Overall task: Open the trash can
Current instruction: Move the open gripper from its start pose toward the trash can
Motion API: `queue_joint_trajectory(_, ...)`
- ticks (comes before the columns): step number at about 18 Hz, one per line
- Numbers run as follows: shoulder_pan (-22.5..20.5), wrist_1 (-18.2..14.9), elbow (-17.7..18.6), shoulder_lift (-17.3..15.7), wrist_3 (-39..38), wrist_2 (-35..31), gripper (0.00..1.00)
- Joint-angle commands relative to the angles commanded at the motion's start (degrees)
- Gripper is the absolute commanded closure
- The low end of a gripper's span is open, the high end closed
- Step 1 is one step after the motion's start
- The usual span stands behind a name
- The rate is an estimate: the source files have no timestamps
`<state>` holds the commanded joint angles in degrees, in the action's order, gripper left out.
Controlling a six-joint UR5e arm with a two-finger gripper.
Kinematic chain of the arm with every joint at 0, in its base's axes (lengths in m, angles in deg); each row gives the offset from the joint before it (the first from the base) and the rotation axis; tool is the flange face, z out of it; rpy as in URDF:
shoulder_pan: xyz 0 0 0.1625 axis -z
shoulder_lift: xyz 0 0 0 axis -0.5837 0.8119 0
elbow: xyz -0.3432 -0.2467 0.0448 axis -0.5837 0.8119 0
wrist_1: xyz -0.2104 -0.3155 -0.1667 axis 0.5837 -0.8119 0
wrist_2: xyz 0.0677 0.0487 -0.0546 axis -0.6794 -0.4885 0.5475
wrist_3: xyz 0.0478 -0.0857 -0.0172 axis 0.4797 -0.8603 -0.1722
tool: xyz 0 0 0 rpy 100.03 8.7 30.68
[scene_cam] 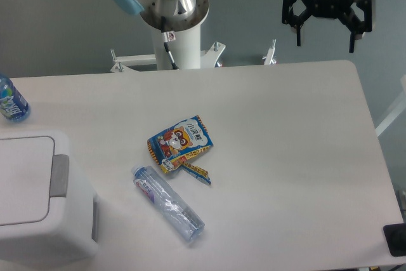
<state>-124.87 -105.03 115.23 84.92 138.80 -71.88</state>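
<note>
The trash can [38, 220] is a large white boxy bin at the table's near left corner. Its flat white lid [22, 179] lies down flat, with a grey push-button strip [59, 175] along the lid's right edge. My gripper [325, 42] hangs high above the table's far right edge, far from the bin. Its black fingers are spread wide and open, with nothing between them.
A clear plastic bottle [168, 204] lies on its side mid-table. Just behind it is a blue and yellow snack packet [181, 144]. A blue-labelled bottle [11, 101] stands at the far left edge. The arm's white base [176, 36] rises behind the table.
</note>
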Motion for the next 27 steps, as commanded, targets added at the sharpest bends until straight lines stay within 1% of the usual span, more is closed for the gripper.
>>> queue_joint_trajectory(4,0.8,0.2,-0.3,0.1,-0.3,-0.4,0.00)
queue_joint_trajectory(7,1.0,0.4,-0.3,0.4,-5.6,-0.4,0.00)
queue_joint_trajectory(10,3.2,3.6,-0.2,1.0,-10.1,-0.4,0.00)
queue_joint_trajectory(12,4.4,4.3,-0.3,1.5,-13.0,-0.3,0.00)
queue_joint_trajectory(14,5.8,5.4,-0.9,2.3,-18.7,0.1,0.00)
queue_joint_trajectory(16,8.0,8.5,-1.1,2.9,-26.1,1.6,0.00)
queue_joint_trajectory(18,8.4,10.0,-0.8,3.1,-32.8,2.9,0.00)
queue_joint_trajectory(20,9.3,10.1,-1.4,3.5,-37.8,3.3,0.00)
queue_joint_trajectory(22,11.5,10.5,-2.8,4.4,-41.5,3.5,0.00)
queue_joint_trajectory(24,13.2,10.5,-3.7,5.4,-47.4,3.5,0.00)
queue_joint_trajectory(26,15.6,10.9,-4.0,6.1,-51.7,3.9,0.00)
queue_joint_trajectory(27,17.6,10.9,-4.0,6.8,-52.8,4.4,0.00)
